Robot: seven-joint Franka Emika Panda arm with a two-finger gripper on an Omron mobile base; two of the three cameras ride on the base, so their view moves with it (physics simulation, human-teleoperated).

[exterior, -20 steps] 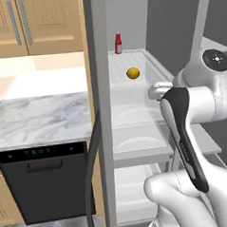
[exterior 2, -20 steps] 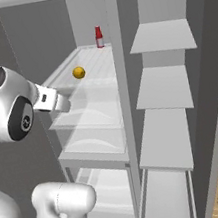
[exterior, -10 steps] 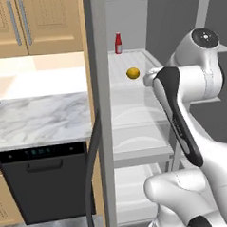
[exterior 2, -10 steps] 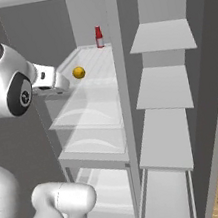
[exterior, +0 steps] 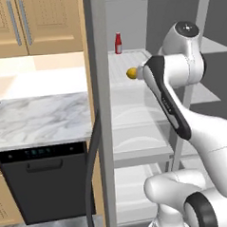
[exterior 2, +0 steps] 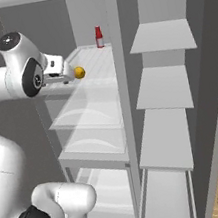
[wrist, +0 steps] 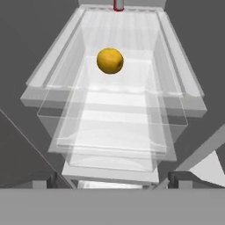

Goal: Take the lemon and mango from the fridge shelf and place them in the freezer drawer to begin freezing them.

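The lemon [wrist: 110,60], deep yellow and round, lies on the ribbed translucent fridge shelf [wrist: 132,30], the top shelf of the open fridge. My gripper [exterior 2: 70,76] is level with that shelf and points at the lemon [exterior 2: 79,72] from just in front of it, without touching it. It is open, its dark fingertips [wrist: 50,179] spread wide at the bottom of the hand view with nothing between them. In the left base view the lemon [exterior: 131,74] peeks out beside my forearm. A pale freezer drawer [exterior 2: 106,185] sits at the bottom of the compartment. The mango is out of view.
A red bottle [exterior 2: 99,36] stands at the back of the top shelf. Clear curved-front bins [wrist: 110,132] stack below the shelf. Smooth grey shelves [exterior 2: 161,35] run down the right side. A marble counter [exterior: 39,120] and a dishwasher [exterior: 43,181] are left of the fridge wall.
My arm has moved the hand forward and slightly up at the top shelf, close to the lemon. The gripper has stayed open and the lemon has not moved.
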